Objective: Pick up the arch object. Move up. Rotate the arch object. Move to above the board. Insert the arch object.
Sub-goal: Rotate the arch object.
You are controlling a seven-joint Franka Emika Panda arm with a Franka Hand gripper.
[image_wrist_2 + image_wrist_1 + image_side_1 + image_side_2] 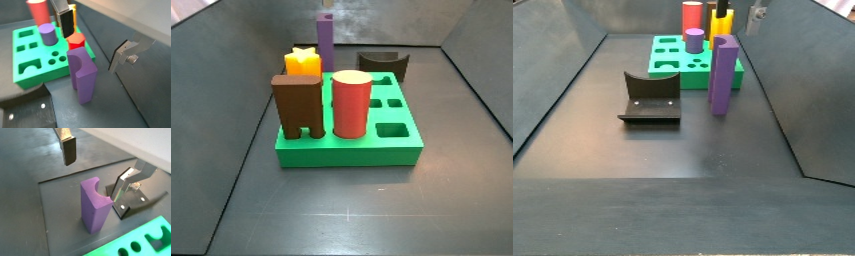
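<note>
Purple arch object (723,74) upright beside green board (664,68), notched top, pincer (68,150) above, spread wide.

Gripper (68,153) raised, two silver fingers (64,21) with dark pads showing in both wrist views, nothing against them, spread wide

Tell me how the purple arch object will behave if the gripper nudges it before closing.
The arch object stands tall on a narrow end, so it would likely tip. It looks rigid with flat faces, probably easy to clamp. The gripper hangs above it, not touching.
</note>
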